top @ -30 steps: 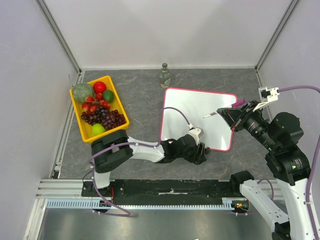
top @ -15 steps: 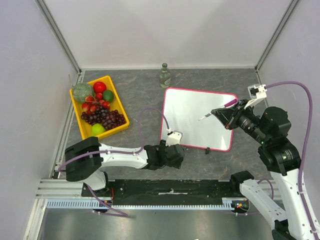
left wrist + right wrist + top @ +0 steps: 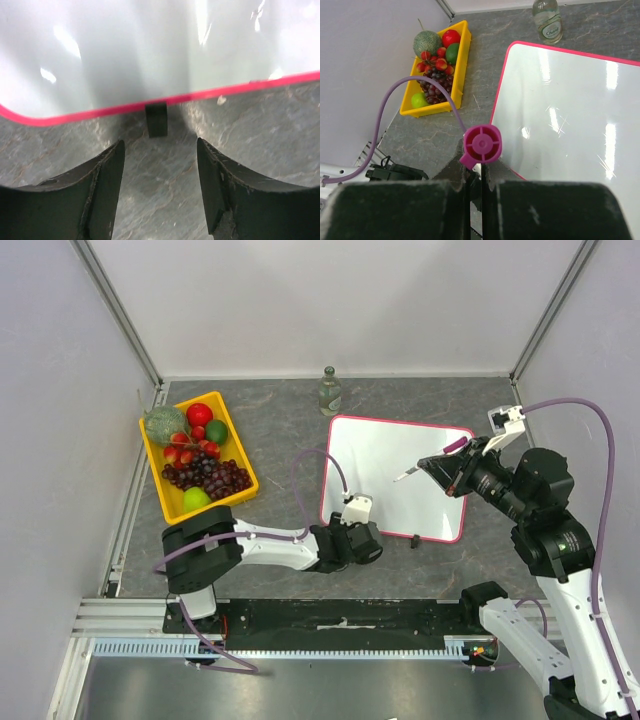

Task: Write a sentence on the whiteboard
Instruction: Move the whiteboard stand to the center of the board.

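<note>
A second ago the left gripper [image 3: 160,141] was lying over the near edge of the whiteboard [image 3: 380,455], further to the right. Then it pulled back to the left, and now it has come again close to the board's near-left corner. A small black clip [image 3: 157,119] on the pink rim was covered then and is now free. The fingers [image 3: 107,190] stand apart on either side of another clip, further left on the rim, and hold nothing.

The right gripper [image 3: 479,172] has shifted a little to the left. It is clamped on the marker [image 3: 481,144], which points over the right half of the board. The board lies flat on the grey table [image 3: 280,440], right of centre, with the yellow tray [image 3: 240,445] of fruit well apart on the left and a bottle [image 3: 329,392] just behind the board's far-left corner.

From above, the left fingers are hidden under the wrist. In the right wrist view the magenta end of the marker covers its tip. The tip is well above the surface and does not touch it.
</note>
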